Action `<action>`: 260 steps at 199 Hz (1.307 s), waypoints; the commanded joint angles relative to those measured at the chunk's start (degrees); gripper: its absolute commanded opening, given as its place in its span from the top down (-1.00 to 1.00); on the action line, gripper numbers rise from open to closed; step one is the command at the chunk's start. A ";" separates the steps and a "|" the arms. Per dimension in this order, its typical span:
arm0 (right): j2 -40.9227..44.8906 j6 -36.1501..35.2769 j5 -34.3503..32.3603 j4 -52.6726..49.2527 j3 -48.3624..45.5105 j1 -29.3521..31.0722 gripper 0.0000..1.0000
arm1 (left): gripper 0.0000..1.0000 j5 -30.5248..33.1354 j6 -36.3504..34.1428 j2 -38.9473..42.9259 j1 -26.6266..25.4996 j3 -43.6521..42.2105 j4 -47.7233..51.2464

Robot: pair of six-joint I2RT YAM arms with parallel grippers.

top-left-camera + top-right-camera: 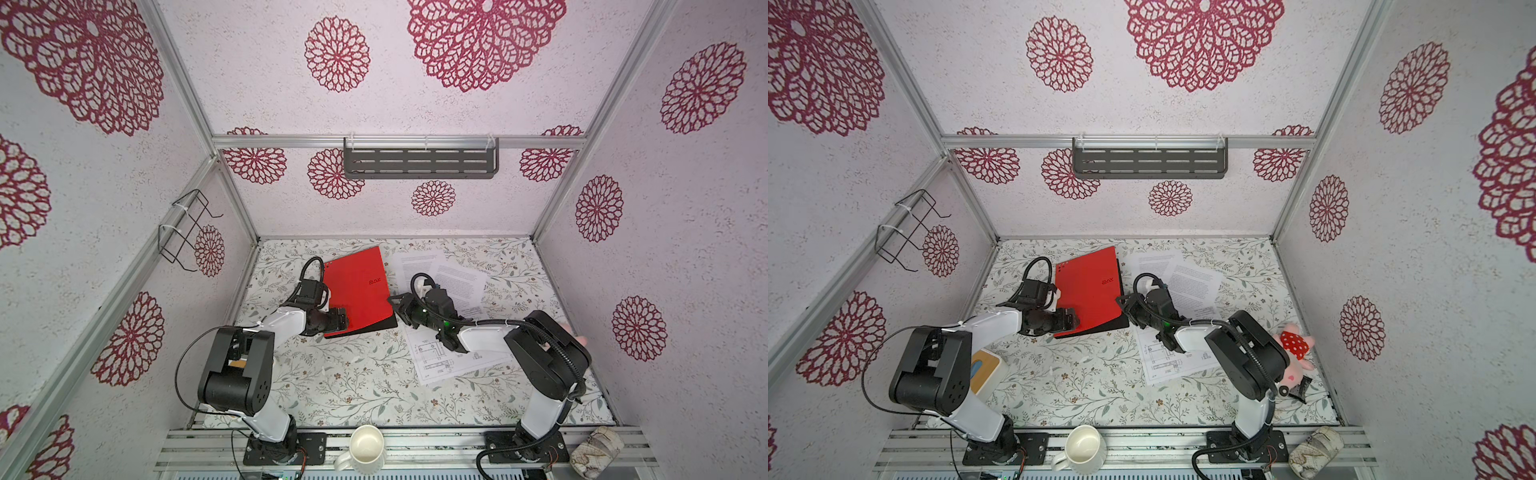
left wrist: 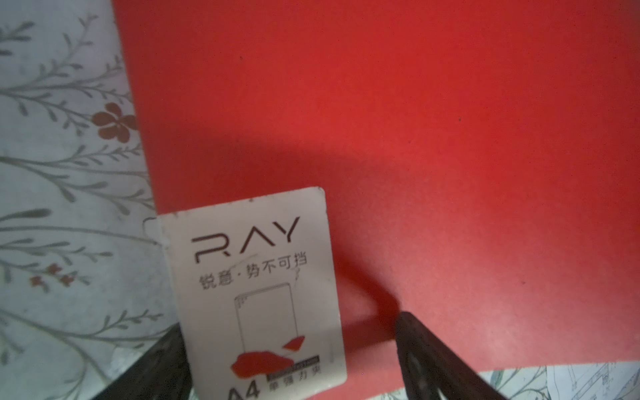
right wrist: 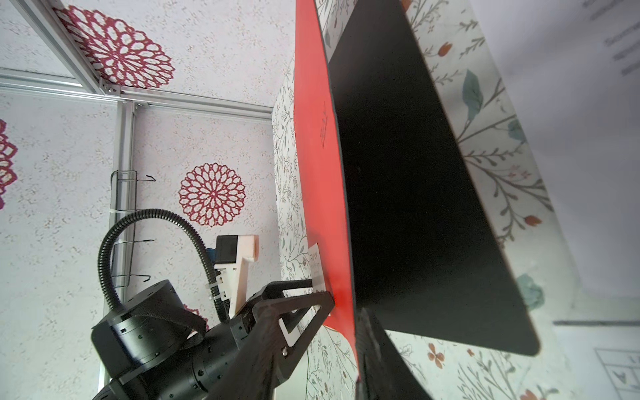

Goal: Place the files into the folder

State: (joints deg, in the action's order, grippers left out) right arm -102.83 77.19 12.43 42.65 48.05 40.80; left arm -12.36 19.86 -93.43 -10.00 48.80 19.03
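Right gripper (image 1: 397,307), its gap unclear, sits at the near right corner of the red folder (image 1: 357,286), whose long axis runs front to back, while left gripper (image 1: 340,319), spread wide, straddles the label (image 2: 249,287) corner.

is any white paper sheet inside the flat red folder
No, both white text sheets and the line-drawing sheet lie on the table beside the red folder.

Red folder (image 1: 357,286) (cover lifted, black inside showing) lies left of three scattered white files (image 1: 457,282).
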 commanded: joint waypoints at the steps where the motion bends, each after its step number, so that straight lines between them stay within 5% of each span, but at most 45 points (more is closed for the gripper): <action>1: 2.72 0.56 6.99 5.00 1.32 2.27 0.20 | -0.80 -4.88 -2.83 3.00 -3.14 1.92 -3.05; 81: 2.28 0.11 6.28 5.50 0.18 2.27 0.21 | -1.00 -5.83 -0.09 7.38 -3.07 0.66 -4.83; 260: 0.68 3.26 5.68 12.33 -0.60 2.18 0.25 | -0.95 -3.90 5.09 7.76 -3.01 -2.79 -6.65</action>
State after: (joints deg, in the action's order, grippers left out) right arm -102.85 79.64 12.58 49.63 46.87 40.66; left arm -10.20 23.27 -86.50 -10.46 46.70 17.93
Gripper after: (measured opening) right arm 0.376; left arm 0.977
